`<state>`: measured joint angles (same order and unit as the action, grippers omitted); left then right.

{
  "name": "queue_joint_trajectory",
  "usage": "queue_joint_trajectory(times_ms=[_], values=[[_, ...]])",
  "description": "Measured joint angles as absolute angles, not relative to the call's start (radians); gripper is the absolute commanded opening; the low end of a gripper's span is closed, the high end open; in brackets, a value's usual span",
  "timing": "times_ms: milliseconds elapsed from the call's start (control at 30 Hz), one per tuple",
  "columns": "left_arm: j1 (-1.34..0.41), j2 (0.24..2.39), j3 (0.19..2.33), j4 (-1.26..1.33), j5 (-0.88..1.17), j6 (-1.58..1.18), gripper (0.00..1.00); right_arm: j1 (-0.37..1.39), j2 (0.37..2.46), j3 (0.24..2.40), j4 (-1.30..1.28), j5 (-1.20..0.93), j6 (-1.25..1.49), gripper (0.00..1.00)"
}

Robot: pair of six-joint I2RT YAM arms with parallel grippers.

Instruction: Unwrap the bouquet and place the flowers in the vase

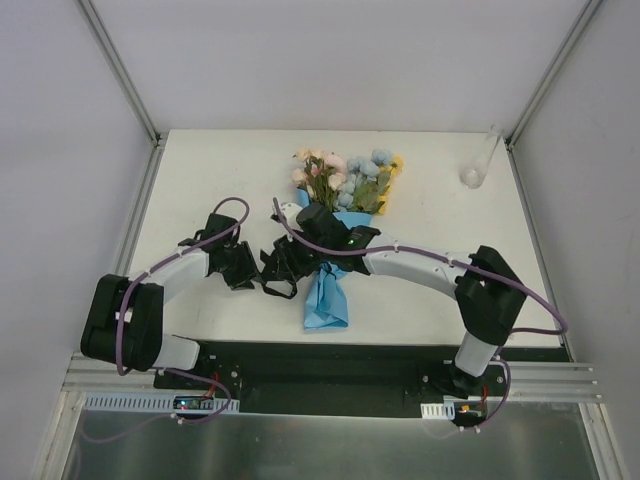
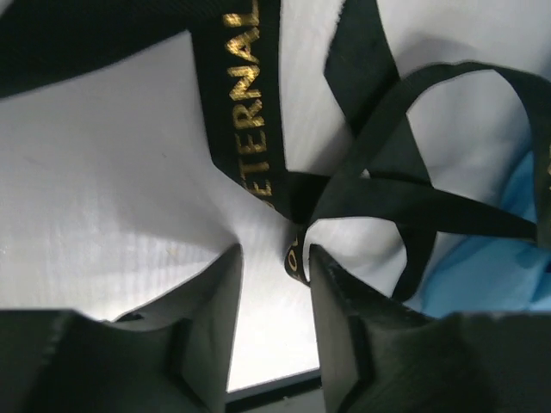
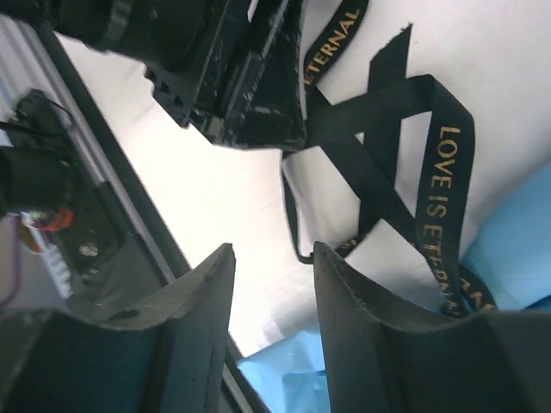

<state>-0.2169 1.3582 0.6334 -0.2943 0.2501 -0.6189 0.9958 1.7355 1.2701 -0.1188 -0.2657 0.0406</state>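
Dark fingers (image 2: pixel 215 301) of the left claw (image 2: pixel 275 258) are seen closest in the left wrist view. They are held apart, bare white desk (image 2: pixel 112 198) shows through the gap, and nothing is gripped between them. A fold of the black ribbon (image 2: pixel 245 103), printed with gold lettering, is found just beside the inner tip of one finger; whether it is touched cannot be told. The right claw (image 3: pixel 274 254) is likewise held open with nothing clamped, and a thin loop of the ribbon is seen on the desk just beyond its fingertips. The two claws are pointed at each other across the ribbon, near one another but apart.

Loose loops and tails of the ribbon are spread on the desk left of the bouquet (image 1: pixel 328 295), just beside its blue paper (image 2: pixel 482 275). Whether the cone is bound by the ribbon cannot be made out. The bouquet is laid flat near the middle of the desk, with the flowers (image 1: pixel 345 180) gathered in the paper and pointed at the far edge. The cone's upper part is crossed by the right arm (image 1: pixel 410 262). The vase (image 1: pixel 472 172) is stood upright by the far right corner, well apart from the bouquet.
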Motion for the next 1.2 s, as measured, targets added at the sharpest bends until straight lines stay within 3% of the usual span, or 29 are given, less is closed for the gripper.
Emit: queue_joint_trajectory(times_ms=[167, 367, 433, 500, 567, 667, 700, 833, 1200], values=[[-0.216, 1.350, 0.627, -0.279, 0.222, -0.638, 0.39, 1.039, 1.767, 1.275, -0.170, -0.185, -0.093, 0.49], [-0.216, 1.173, 0.582, -0.275, 0.187, -0.639, 0.36, 1.086, 1.850, 1.276, -0.187, -0.158, -0.170, 0.49], [-0.216, 1.116, 0.577, -0.274, 0.190, -0.636, 0.40, 1.092, 1.874, 1.279, -0.191, -0.134, -0.173, 0.49], [-0.216, 1.061, 0.573, -0.275, 0.208, -0.625, 0.52, 1.092, 1.874, 1.279, -0.200, -0.105, -0.169, 0.50], [-0.215, 1.024, 0.574, -0.270, 0.251, -0.600, 0.56, 1.082, 1.854, 1.277, -0.200, -0.067, -0.155, 0.49], [-0.216, 1.010, 0.574, -0.260, 0.348, -0.570, 0.55, 1.042, 1.765, 1.237, -0.202, -0.004, -0.104, 0.43], [-0.218, 1.012, 0.574, -0.250, 0.387, -0.563, 0.47, 1.023, 1.727, 1.217, -0.203, 0.013, -0.081, 0.40], [-0.285, 1.049, 0.590, -0.192, 0.484, -0.568, 0.39, 0.950, 1.583, 1.112, -0.189, 0.057, -0.007, 0.20], [-0.568, 1.271, 0.657, 0.024, 0.547, -0.672, 0.35, 0.934, 1.534, 0.834, -0.029, 0.040, 0.103, 0.12]])
